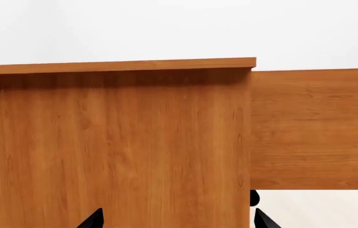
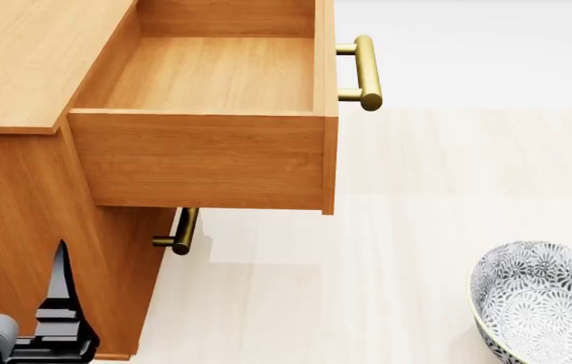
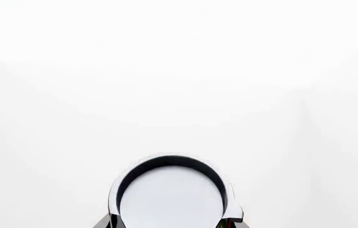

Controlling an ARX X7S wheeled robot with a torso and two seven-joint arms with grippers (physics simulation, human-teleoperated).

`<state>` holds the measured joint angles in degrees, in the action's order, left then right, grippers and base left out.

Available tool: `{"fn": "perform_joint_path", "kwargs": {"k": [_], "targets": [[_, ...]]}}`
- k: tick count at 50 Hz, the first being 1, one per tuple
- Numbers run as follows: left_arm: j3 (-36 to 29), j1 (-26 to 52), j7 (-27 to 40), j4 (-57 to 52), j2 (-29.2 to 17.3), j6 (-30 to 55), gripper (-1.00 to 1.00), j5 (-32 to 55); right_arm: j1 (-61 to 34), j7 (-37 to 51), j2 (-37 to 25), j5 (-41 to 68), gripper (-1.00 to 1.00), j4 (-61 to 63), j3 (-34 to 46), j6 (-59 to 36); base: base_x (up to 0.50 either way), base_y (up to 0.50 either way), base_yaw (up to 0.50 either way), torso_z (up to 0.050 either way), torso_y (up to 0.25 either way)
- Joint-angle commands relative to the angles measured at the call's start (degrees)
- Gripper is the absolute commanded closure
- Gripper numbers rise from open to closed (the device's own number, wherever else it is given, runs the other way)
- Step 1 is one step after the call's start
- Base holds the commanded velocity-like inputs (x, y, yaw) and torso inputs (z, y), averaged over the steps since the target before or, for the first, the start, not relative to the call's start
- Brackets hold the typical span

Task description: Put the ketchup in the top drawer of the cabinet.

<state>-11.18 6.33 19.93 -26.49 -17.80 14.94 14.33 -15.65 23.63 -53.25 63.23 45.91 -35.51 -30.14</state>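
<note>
Nearest in the right wrist view, the ketchup sits between the tips of the right claw; only its round, pale, smooth metal lid with a dark rim and a sliver of red and green label at the edge show. The claw looks closed on the can, held up against blank white background, and neither can nor claw appears in the head view.

Low at the left of the head view, the left claw hangs just beside the cabinet; in its own wrist view only two dark fingertips show, set apart, gripping nothing.

Farther on, the top drawer stands pulled well out, an empty box of light orange-brown wood with fine straight grain and a smooth brass bar handle. Under it, the lower drawer's handle shows. On the pale floor to the right sits a grey-white patterned bowl.

The likely risk is the can clipping the drawer's side wall or front board on the way in, since the can lies outside the head view. A smooth metal cylinder could also slip or tip and roll if released too high.
</note>
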Motion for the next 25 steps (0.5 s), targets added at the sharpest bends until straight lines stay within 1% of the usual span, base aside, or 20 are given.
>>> {"fn": "perform_joint_path", "kwargs": {"k": [1,2,5,8,10,16,25], "targets": [[-0.1,0.2,0.0,0.6,-0.1,-0.2,-1.0,0.3,-16.3,4.7,-6.4,1.4,1.0,-3.5,14.0,-0.6,0.0,0.0,0.0,0.0,0.0],[-0.1,0.2,0.1,0.6,-0.1,-0.3,-1.0,0.3,-19.3,4.9,-6.5,1.0,1.0,-4.2,17.0,-0.8,0.0,0.0,0.0,0.0,0.0],[-0.2,0.3,0.1,0.6,-0.1,-0.2,-1.0,0.3,-25.6,4.8,-6.1,0.7,1.0,-5.7,22.3,-1.1,0.0,0.0,0.0,0.0,0.0],[-0.3,0.3,0.2,0.6,-0.2,-0.4,-1.0,0.3,-30.3,4.5,-5.2,-0.2,1.0,-6.9,26.5,-1.8,0.0,0.0,0.0,0.0,0.0],[-0.5,0.4,0.2,0.9,-0.2,-0.4,-1.0,0.1,-35.6,3.9,-3.8,-0.9,1.0,-8.4,30.7,-2.9,0.0,0.0,0.0,0.0,0.0],[-0.7,0.5,0.3,1.1,-0.2,-0.5,-1.0,0.1,-44.5,2.1,-0.1,-2.8,1.0,-12.0,36.9,-4.2,0.0,0.0,0.0,0.0,0.0],[-0.9,0.7,0.2,1.2,-0.2,-0.6,-1.0,0.3,-52.9,-0.8,5.8,-6.8,1.0,-17.4,44.3,-5.2,0.0,0.0,0.0,0.0,0.0]]}}
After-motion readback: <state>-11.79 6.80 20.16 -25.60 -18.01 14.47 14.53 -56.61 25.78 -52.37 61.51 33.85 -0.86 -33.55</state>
